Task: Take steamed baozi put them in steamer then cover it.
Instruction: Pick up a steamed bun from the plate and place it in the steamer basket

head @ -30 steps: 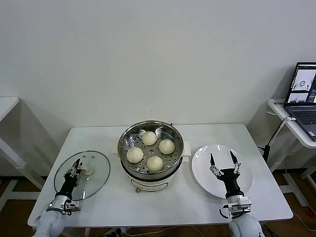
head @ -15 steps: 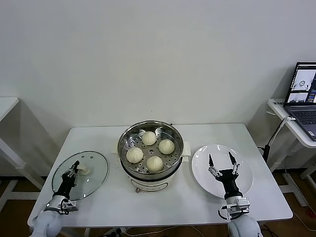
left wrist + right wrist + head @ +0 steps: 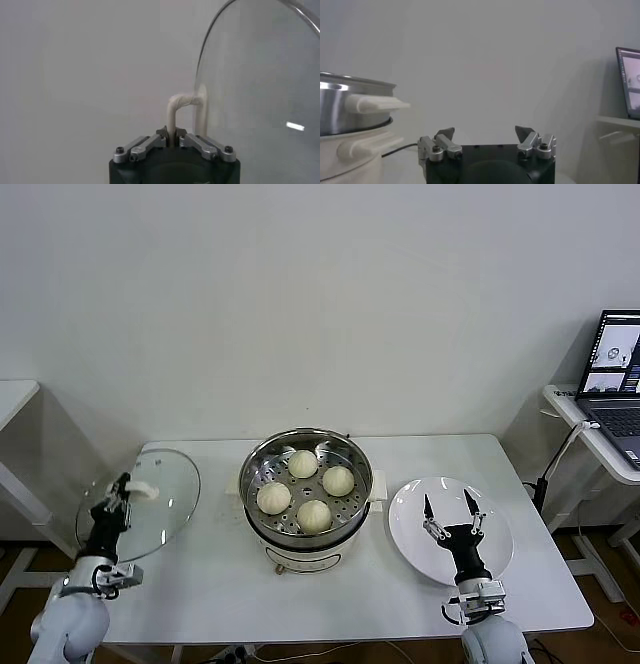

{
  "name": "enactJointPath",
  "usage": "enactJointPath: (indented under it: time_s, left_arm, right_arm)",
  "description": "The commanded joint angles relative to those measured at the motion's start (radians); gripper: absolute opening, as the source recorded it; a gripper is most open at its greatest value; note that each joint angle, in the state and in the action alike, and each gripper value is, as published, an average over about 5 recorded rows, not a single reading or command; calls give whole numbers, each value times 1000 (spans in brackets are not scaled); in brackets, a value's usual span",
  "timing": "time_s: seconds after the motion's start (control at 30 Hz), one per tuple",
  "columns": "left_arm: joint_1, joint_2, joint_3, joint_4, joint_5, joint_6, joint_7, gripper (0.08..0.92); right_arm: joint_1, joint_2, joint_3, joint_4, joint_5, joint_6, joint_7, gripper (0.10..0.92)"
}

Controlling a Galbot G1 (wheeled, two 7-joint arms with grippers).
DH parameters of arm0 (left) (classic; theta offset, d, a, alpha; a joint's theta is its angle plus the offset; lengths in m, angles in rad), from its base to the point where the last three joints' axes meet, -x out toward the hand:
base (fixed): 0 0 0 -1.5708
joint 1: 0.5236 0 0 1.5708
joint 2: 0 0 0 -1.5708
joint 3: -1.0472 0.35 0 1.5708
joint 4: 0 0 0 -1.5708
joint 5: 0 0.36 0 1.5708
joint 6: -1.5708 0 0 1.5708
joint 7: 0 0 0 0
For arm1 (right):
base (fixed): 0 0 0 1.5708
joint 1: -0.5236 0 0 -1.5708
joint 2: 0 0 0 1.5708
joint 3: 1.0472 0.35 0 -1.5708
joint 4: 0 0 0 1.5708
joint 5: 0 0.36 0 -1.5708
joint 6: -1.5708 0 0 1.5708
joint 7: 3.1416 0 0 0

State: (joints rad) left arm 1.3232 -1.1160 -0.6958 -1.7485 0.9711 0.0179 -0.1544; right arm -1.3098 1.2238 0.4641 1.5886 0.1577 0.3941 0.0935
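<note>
Four steamed baozi (image 3: 305, 489) seated on the perforated floor of the steamer (image 3: 305, 499), at table centre. Clamped on the cream handle of the cover (image 3: 140, 504), tilted on edge off the table at about nine o'clock from the steamer: left gripper (image 3: 171, 137), fingers pinched tight on the handle bar. Hovering spread-fingered over the white plate (image 3: 495, 524) at three o'clock from the steamer: right gripper (image 3: 451, 511), holding nothing, idle.

Step in hand, by the look of it: carrying the cover across to close the steamer.

To do it well:
- Level the glass before travel, handle upward, rim parallel to the steamer's rim.
- Carry high enough to clear the near wall and side handle.
- Centre over the basket, then lower straight.
- Release only once the metal rim sits all round; otherwise risk of a slide off.
</note>
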Motion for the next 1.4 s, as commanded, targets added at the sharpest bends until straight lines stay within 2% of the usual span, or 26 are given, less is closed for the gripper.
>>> enactJointPath:
  time_s: [0.03,0.23,0.4,0.6,0.87,1.17,1.4]
  left_arm:
    - [15,-3,127,-545,-33,357,184,196]
    - [-96,-42,385,-576,86,483,307,196]
    - [-187,-115,568,-489,173,534,378,196]
    - [-298,-190,703,-370,262,573,454,196]
    - [-359,-267,746,-279,438,586,535,196]
    - [-363,-331,751,-207,552,562,544,196]
    - [-348,-350,750,-181,577,553,549,196]
  right_arm:
    - [12,5,-1,-14,-4,-1,2,823]
    - [27,18,-6,-32,-15,-5,9,823]
    - [39,30,-5,-50,-27,-8,16,823]
    - [45,40,2,-70,-36,-12,22,823]
    - [47,57,13,-84,-58,-24,22,823]
    - [46,71,12,-90,-72,-45,18,823]
    - [47,73,14,-94,-77,-47,17,823]
